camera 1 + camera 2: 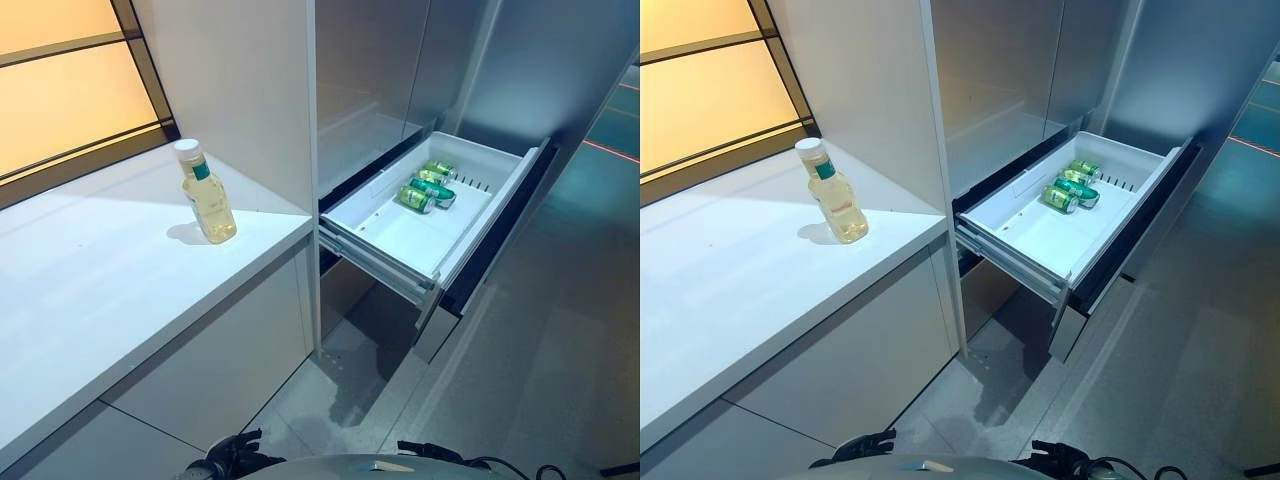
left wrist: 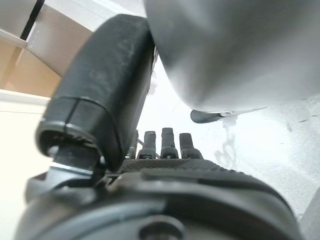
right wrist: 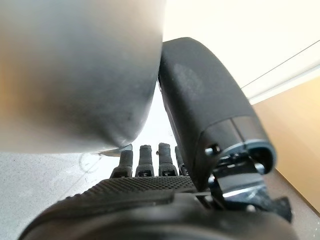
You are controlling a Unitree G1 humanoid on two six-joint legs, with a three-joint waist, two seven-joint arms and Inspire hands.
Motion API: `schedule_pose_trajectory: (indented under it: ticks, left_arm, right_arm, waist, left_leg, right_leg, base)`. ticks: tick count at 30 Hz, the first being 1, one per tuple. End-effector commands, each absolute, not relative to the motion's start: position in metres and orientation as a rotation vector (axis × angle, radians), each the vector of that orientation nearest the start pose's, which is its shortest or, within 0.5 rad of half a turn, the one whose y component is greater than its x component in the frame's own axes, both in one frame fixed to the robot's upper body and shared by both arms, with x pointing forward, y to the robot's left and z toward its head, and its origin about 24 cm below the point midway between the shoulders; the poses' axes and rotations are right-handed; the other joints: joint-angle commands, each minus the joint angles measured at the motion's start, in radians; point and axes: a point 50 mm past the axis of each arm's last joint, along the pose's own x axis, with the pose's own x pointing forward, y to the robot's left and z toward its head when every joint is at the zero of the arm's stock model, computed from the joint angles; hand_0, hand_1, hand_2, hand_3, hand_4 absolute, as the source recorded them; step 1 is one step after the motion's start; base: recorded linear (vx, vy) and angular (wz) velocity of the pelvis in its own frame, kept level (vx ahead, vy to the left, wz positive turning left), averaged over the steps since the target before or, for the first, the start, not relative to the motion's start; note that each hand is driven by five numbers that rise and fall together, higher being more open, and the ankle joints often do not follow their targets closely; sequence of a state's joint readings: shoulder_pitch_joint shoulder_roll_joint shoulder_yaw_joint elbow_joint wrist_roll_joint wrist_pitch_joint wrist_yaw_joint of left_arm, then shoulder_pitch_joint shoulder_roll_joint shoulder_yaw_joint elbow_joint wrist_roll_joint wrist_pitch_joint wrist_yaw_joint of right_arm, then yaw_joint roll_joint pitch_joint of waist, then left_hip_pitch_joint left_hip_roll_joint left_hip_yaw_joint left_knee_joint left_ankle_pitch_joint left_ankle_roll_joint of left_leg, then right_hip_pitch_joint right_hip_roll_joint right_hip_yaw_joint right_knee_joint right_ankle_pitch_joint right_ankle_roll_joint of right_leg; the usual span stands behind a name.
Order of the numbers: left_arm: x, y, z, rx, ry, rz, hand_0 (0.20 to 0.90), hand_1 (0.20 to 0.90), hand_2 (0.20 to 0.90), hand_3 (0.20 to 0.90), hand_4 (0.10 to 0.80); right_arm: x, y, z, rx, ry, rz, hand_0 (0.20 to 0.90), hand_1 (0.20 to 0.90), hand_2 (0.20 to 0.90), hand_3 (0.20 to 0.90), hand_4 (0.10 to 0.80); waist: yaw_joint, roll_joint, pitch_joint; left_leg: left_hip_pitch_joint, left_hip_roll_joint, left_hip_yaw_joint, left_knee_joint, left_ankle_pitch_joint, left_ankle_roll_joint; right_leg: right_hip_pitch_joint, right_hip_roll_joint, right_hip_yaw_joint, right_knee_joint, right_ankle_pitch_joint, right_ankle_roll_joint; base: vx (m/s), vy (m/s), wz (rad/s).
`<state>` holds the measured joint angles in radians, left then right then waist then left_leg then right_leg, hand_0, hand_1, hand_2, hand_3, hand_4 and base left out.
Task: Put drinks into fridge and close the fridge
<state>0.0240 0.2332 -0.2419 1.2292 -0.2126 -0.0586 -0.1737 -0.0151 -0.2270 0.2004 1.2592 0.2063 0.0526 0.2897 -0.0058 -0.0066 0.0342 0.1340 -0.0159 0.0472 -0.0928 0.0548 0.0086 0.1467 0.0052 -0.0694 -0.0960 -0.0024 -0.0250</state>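
Note:
A clear bottle (image 1: pixel 208 200) of pale yellow drink with a white cap stands upright on the white counter (image 1: pixel 120 280), near its right end. The fridge's white drawer (image 1: pixel 395 240) is pulled out wide, with green cans (image 1: pixel 428 185) lying on their sides at its far end. My left hand (image 2: pixel 170 167) shows in the left wrist view with straight fingers (image 2: pixel 167 140) and holds nothing. My right hand (image 3: pixel 140 192) shows in the right wrist view, also with straight fingers (image 3: pixel 145 157) and empty. Both hands are far from the bottle and the drawer.
The grey fridge front (image 1: pixel 370 80) rises above the drawer. A white side panel (image 1: pixel 240 90) stands between counter and fridge. A window (image 1: pixel 60 90) runs behind the counter. Grey floor (image 1: pixel 560 340) lies right of the drawer.

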Motion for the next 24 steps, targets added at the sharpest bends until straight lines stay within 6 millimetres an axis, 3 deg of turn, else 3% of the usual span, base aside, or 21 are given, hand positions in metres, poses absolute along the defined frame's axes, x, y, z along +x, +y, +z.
schedule_pose_trajectory:
  ticks: [1, 9, 13, 15, 18, 19, 20, 21, 24]
  left_arm:
    - [0.098, 0.204, -0.164, 0.062, 1.141, -0.064, 0.900, 0.900, 0.900, 0.900, 0.800]
    - [0.114, 0.201, -0.157, 0.051, 1.042, -0.152, 0.900, 0.900, 0.900, 0.900, 0.800]
    - [0.155, 0.187, -0.133, -0.049, 0.859, -0.413, 0.900, 0.900, 0.900, 0.900, 0.800]
    - [0.190, 0.171, -0.101, -0.173, 0.724, -0.603, 0.900, 0.900, 0.900, 0.900, 0.800]
    - [0.207, 0.158, -0.070, -0.319, 0.598, -0.813, 0.900, 0.900, 0.900, 0.900, 0.800]
    - [0.215, 0.150, -0.048, -0.404, 0.521, -0.921, 0.900, 0.900, 0.900, 0.900, 0.800]
    - [0.228, 0.138, -0.012, -0.531, 0.411, -1.049, 0.900, 0.900, 0.900, 0.900, 0.800]
    - [0.229, 0.137, -0.004, -0.584, 0.369, -1.091, 0.900, 0.900, 0.900, 0.900, 0.800]
    - [0.238, 0.106, 0.067, -0.889, 0.076, -1.337, 0.900, 0.900, 0.900, 0.900, 0.800]
  right_arm:
    - [0.088, -0.206, -0.167, 0.052, 1.322, 0.183, 0.900, 0.900, 0.900, 0.900, 0.800]
    - [0.090, -0.207, -0.166, 0.048, 1.320, 0.191, 0.900, 0.900, 0.900, 0.900, 0.800]
    - [0.100, -0.215, -0.162, 0.022, 1.311, 0.203, 0.900, 0.900, 0.900, 0.900, 0.800]
    - [0.105, -0.222, -0.158, 0.003, 1.302, 0.202, 0.900, 0.900, 0.900, 0.900, 0.800]
    - [0.106, -0.226, -0.157, -0.007, 1.295, 0.201, 0.900, 0.900, 0.900, 0.900, 0.800]
    - [0.105, -0.228, -0.157, -0.008, 1.293, 0.197, 0.900, 0.900, 0.900, 0.900, 0.800]
    - [0.102, -0.228, -0.158, -0.008, 1.293, 0.191, 0.900, 0.900, 0.900, 0.900, 0.800]
    - [0.101, -0.228, -0.158, -0.008, 1.293, 0.190, 0.900, 0.900, 0.900, 0.900, 0.800]
    - [0.091, -0.223, -0.162, 0.001, 1.302, 0.183, 0.900, 0.900, 0.900, 0.900, 0.800]
  waist:
    - [0.010, -0.004, 0.014]
    - [0.008, -0.005, 0.015]
    - [0.004, 0.006, 0.024]
    - [0.004, 0.019, 0.031]
    - [0.005, 0.029, 0.035]
    - [0.006, 0.033, 0.039]
    - [0.007, 0.036, 0.035]
    - [0.007, 0.037, 0.035]
    - [0.008, 0.035, 0.028]
  left_leg:
    - [0.012, -0.025, 0.009, 0.008, -0.073, 0.021]
    - [0.014, -0.022, 0.010, 0.006, -0.071, 0.017]
    - [0.007, -0.018, 0.016, 0.006, -0.069, 0.013]
    - [0.001, -0.016, 0.018, 0.006, -0.066, 0.013]
    - [-0.003, -0.016, 0.016, 0.006, -0.065, 0.015]
    - [0.000, -0.016, 0.014, 0.006, -0.067, 0.017]
    - [-0.005, -0.017, 0.010, 0.006, -0.068, 0.018]
    - [-0.005, -0.017, 0.009, 0.006, -0.069, 0.019]
    - [0.000, -0.018, 0.006, 0.006, -0.082, 0.022]
  right_leg:
    - [-0.023, -0.022, -0.026, 0.028, 0.022, 0.062]
    - [-0.022, -0.019, -0.022, 0.027, 0.025, 0.064]
    - [-0.032, -0.017, -0.014, 0.032, 0.026, 0.067]
    - [-0.040, -0.017, -0.011, 0.034, 0.029, 0.069]
    - [-0.043, -0.019, -0.008, 0.032, 0.033, 0.071]
    - [-0.039, -0.020, -0.008, 0.030, 0.034, 0.072]
    - [-0.042, -0.022, -0.009, 0.028, 0.037, 0.073]
    - [-0.041, -0.023, -0.009, 0.026, 0.037, 0.073]
    - [-0.035, -0.027, -0.007, 0.024, 0.037, 0.072]
  base:
    - [0.000, 0.000, 0.00]
    - [0.000, 0.000, 0.00]
    - [-0.041, 0.015, -0.01]
    - [-0.063, 0.046, 0.00]
    - [-0.027, 0.024, -0.01]
    - [-0.034, 0.034, -0.02]
    - [0.000, 0.000, 0.00]
    - [0.000, 0.000, 0.00]
    - [0.000, 0.000, 0.00]
